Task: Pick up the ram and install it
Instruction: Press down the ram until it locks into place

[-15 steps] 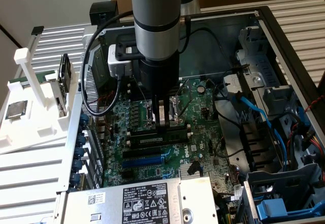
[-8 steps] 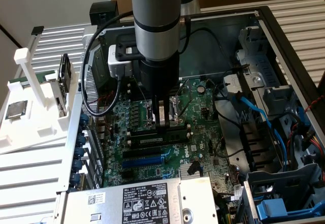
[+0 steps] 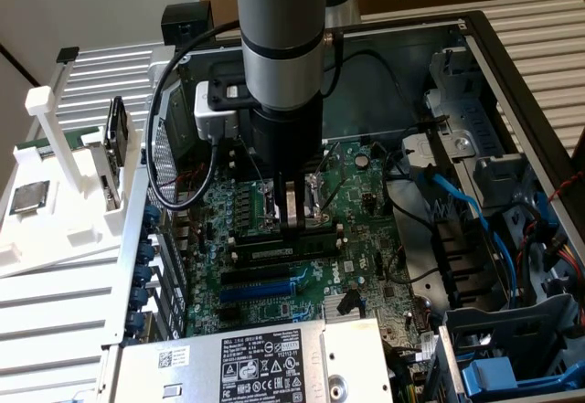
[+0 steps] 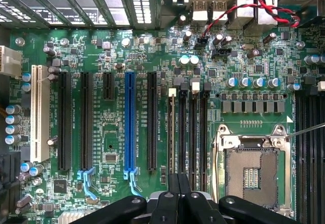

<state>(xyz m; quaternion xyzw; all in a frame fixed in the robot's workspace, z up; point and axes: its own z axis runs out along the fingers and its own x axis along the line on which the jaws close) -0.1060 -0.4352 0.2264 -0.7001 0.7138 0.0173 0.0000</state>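
Motherboard (image 3: 274, 257) inside the case (image 3: 512, 83)

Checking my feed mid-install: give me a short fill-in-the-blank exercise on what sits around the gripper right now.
1. The gripper hangs inside the open computer case, over the green ___.
2. The silver-framed processor socket is ___.
3. Among the long black expansion slots, one slot is coloured ___.
4. The square silver processor chip lies outside the case, at the exterior view's ___.

Missing words: motherboard; empty; blue; left.
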